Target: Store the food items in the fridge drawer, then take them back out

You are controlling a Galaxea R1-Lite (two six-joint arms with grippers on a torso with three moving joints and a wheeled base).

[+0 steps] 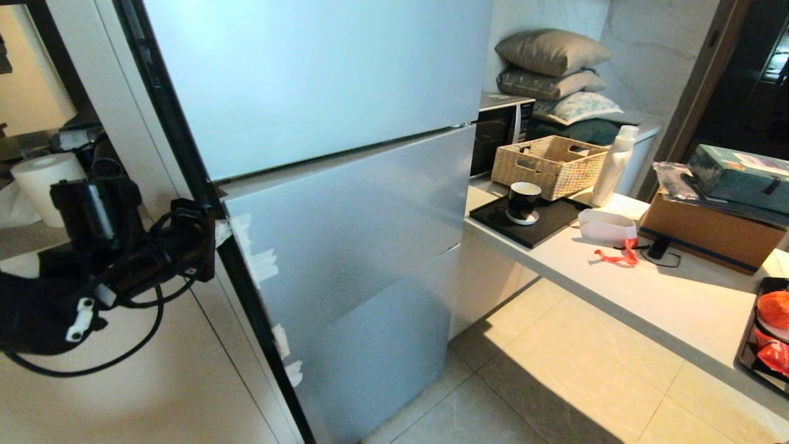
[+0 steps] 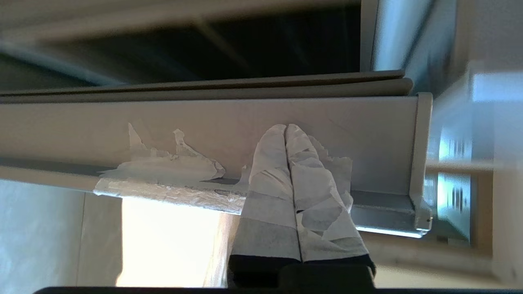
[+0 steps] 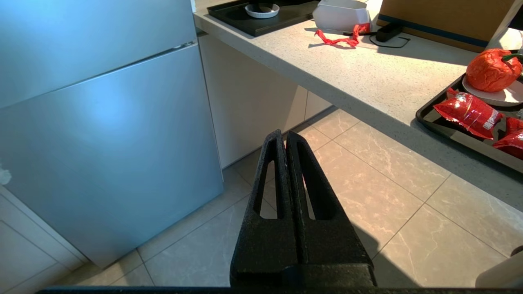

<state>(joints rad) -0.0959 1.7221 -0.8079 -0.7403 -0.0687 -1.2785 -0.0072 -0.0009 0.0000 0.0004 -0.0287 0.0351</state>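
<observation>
The fridge drawer is hidden behind the silver-blue fridge doors (image 1: 357, 228). My left gripper (image 1: 220, 232) is at the left edge of the middle door. Its tape-wrapped fingers (image 2: 269, 163) are shut with nothing between them, and the tips (image 2: 286, 128) rest against the door's taped side edge (image 2: 163, 171). A bright red pepper-like food item (image 3: 492, 69) with a green stem lies on a white plate in a black tray (image 3: 449, 130) at the counter's right end, also seen in the head view (image 1: 775, 308). My right gripper (image 3: 284, 134) hangs shut and empty over the floor tiles.
Red snack packets (image 3: 466, 112) lie in the same tray. The counter (image 1: 616, 290) also carries a cup on a black tray (image 1: 523, 202), a wicker basket (image 1: 548, 163), a white bottle (image 1: 611, 166), a cardboard box (image 1: 709, 231) and a red ribbon (image 1: 616, 256). A paper roll (image 1: 43, 179) stands at far left.
</observation>
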